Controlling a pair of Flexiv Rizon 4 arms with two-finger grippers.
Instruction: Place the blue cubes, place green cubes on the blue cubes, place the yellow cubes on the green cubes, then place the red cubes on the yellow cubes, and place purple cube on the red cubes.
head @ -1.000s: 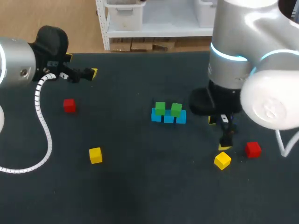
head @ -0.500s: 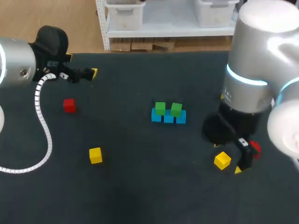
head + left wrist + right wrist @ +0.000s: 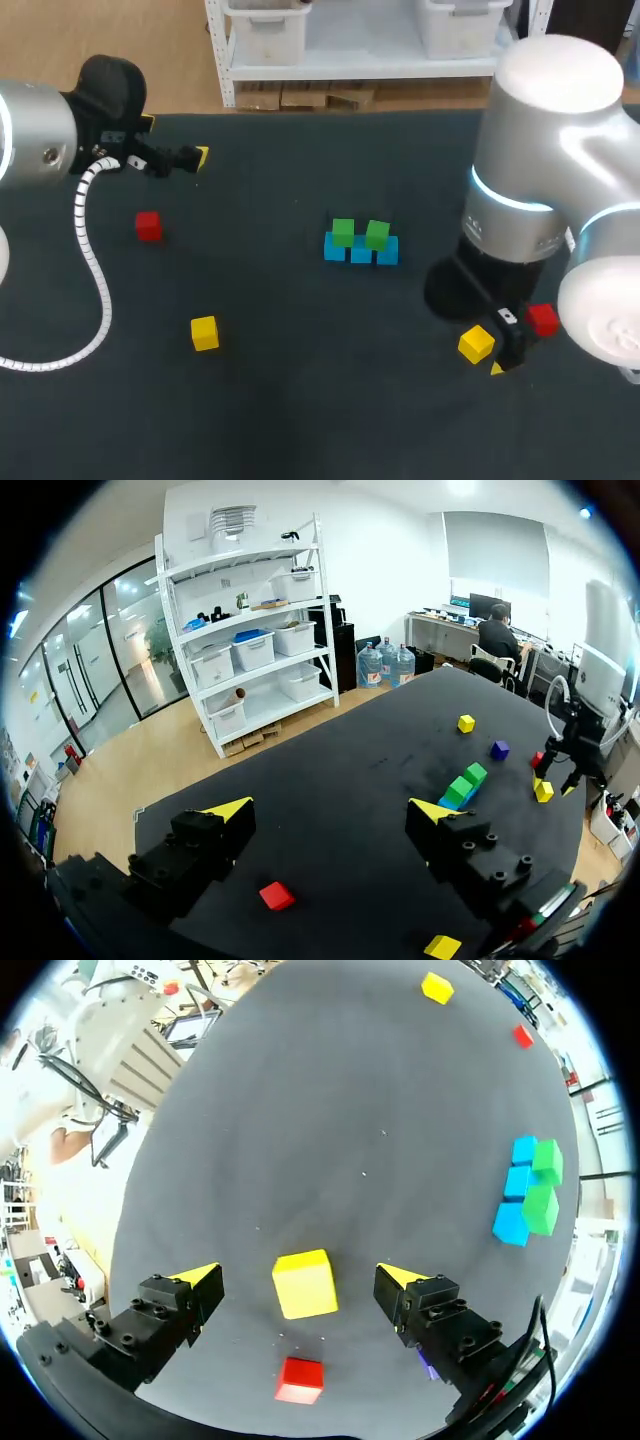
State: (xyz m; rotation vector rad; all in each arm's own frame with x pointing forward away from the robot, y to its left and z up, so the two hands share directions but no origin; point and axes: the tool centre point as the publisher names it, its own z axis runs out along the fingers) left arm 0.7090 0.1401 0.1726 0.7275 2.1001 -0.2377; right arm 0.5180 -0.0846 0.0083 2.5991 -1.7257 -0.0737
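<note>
So the right end effector (image 3: 297, 1275) has its fingers spread wide, and a yellow cube (image 3: 305, 1283) sits on the dark counter (image 3: 300, 400) right in the gap between them, with neither finger touching it. From the head view that yellow cube is over on the right side of the counter, and a red cube (image 3: 542, 319) lies just beside it, partly tucked behind the right arm. The stack is in the middle of the counter: three blue cubes (image 3: 361, 250) in a row with small gaps between them, with two green cubes (image 3: 343, 232) sitting on top of them. The left end effector (image 3: 330, 808) hangs over the far left of the counter near the back edge, fingers apart and gripping nothing. Near it on the left are a second red cube (image 3: 148, 226) and, closer to the front, a second yellow cube (image 3: 204, 333), well apart from each other. The left wrist view also catches the purple cube (image 3: 499, 749) and a third yellow cube (image 3: 466, 723) beyond the stack, near each other.
</note>
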